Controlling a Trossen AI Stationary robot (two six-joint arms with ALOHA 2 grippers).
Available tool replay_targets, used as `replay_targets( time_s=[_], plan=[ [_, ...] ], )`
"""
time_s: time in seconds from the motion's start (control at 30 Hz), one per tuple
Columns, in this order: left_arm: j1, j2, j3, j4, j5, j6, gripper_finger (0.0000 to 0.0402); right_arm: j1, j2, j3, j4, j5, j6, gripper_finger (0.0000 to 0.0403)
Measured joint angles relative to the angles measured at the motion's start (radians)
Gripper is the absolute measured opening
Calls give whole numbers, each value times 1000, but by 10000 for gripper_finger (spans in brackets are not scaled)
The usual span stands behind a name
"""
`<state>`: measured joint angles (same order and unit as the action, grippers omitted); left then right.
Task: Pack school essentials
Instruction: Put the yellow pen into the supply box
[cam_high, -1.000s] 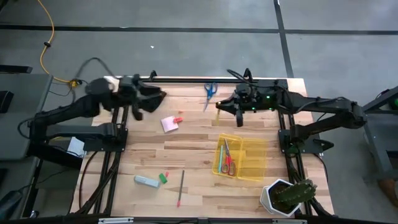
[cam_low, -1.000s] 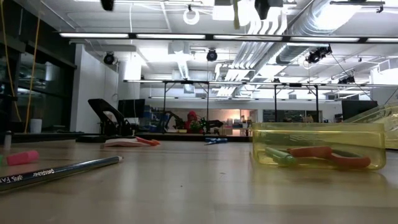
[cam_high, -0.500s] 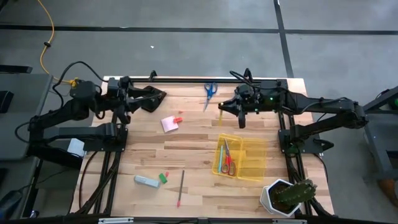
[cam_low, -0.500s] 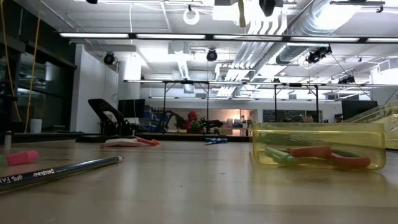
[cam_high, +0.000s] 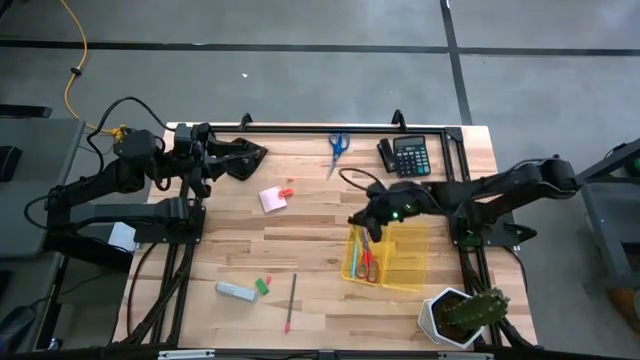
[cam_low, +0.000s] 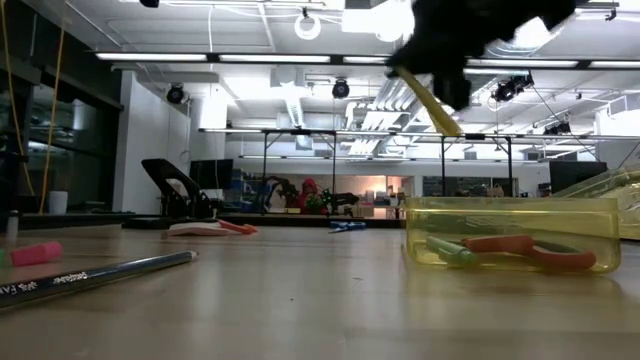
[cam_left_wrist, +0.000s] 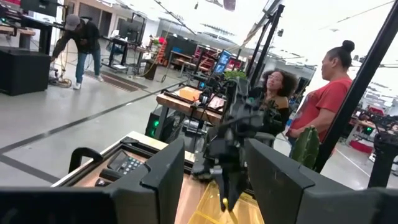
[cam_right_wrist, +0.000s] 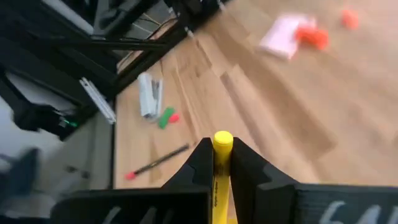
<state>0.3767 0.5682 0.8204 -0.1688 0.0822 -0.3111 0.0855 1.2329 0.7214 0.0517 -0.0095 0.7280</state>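
My right gripper (cam_high: 360, 221) hangs over the far left corner of the yellow box (cam_high: 395, 262), shut on the yellow marker (cam_low: 428, 102). Red-handled scissors (cam_high: 368, 262) and a teal pen (cam_low: 450, 252) lie inside the box. On the table lie the blue-handled scissors (cam_high: 338, 146), the pink sticky-note pad (cam_high: 272, 199), the green eraser (cam_high: 262, 286) and the thin pencil (cam_high: 291, 302). My left gripper (cam_high: 256, 155) waits open at the far left, with nothing between its fingers. My right gripper pinches the yellow marker's barrel (cam_right_wrist: 222, 163) between its two fingers (cam_right_wrist: 200, 163). The marker lies across the fingers, held near its upper end, and the rest hangs down below them. The fingers slant down toward the box. The marker is tilted and lifted clear of box and table.
A black calculator (cam_high: 407, 155) lies at the far right edge. A potted cactus (cam_high: 465, 314) stands at the near right corner. A pale block (cam_high: 236, 291) lies beside the green eraser, and a small red piece (cam_high: 288, 189) beside the pink pad. People stand in the room beyond.
My right gripper has dropped from over the calculator at the far edge toward the near edge, down to the yellow box. It has rolled and tipped downward on the way. The yellow marker stays pinched and has gone from upright to slanted.
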Motion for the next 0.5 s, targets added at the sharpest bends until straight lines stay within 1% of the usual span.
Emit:
replay_targets(
  time_s=[0.1, 0.17, 0.23, 0.33, 0.5],
  plan=[
    [0, 0, 0, 0, 0, 0, 159, 29, -24, -143, 198, 58, 178, 5],
    [0, 0, 0, 0, 0, 0, 159, 55, -22, -218, 304, 136, 303, 4],
    [0, 0, 0, 0, 0, 0, 159, 82, -12, -268, 367, 218, 423, 4],
    [0, 0, 0, 0, 0, 0, 159, 117, 3, -296, 363, 297, 522, 4],
    [1, 0, 0, 1, -16, 0, 159, 143, 69, -290, 370, 314, 578, 4]
  ],
)
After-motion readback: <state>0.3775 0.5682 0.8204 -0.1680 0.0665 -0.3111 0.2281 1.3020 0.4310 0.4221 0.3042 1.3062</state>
